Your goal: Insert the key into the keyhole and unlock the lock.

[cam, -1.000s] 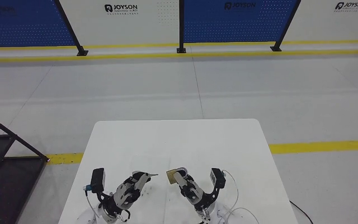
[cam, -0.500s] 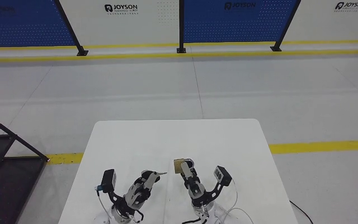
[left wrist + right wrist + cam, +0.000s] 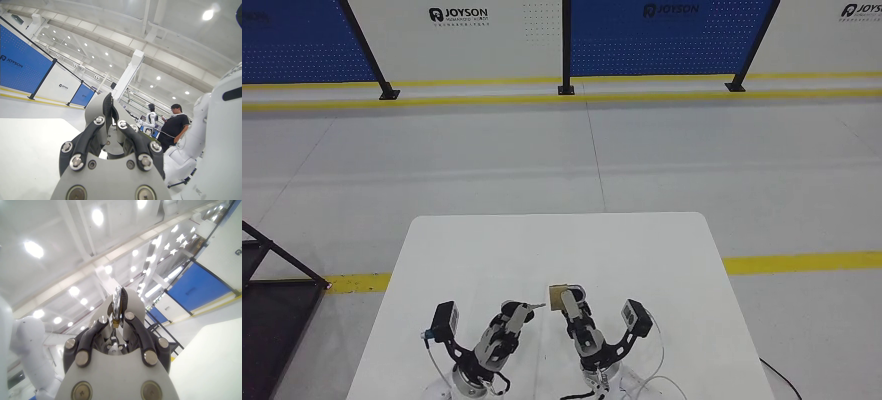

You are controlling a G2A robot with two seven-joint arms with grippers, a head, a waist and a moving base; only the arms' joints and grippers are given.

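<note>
Over near edge of white tabletop [image 3: 542, 245], mid-width: right gripper [image 3: 567, 301] [image 3: 118, 298] fingers clamped on brass padlock [image 3: 559, 295] [image 3: 116, 306], silver shackle up between pads. left gripper [image 3: 526, 311] [image 3: 112, 101] fingers pinched nearly together on small silver key [image 3: 538, 305], tip just beside padlock. Whether it touches the keyhole, cannot tell. Key mostly hidden between pads.

Top cam: high up, angled down and forward; tabletop [image 3: 562, 250] near, floor [image 3: 592, 150] and blue barrier [image 3: 667, 35] beyond. Left wrist cam: tight behind left fingers [image 3: 94, 111], tilted up at ceiling [image 3: 132, 37]. Right wrist cam: same, behind right fingers [image 3: 135, 302]. You get tabletop and barrier in all three views.
</note>
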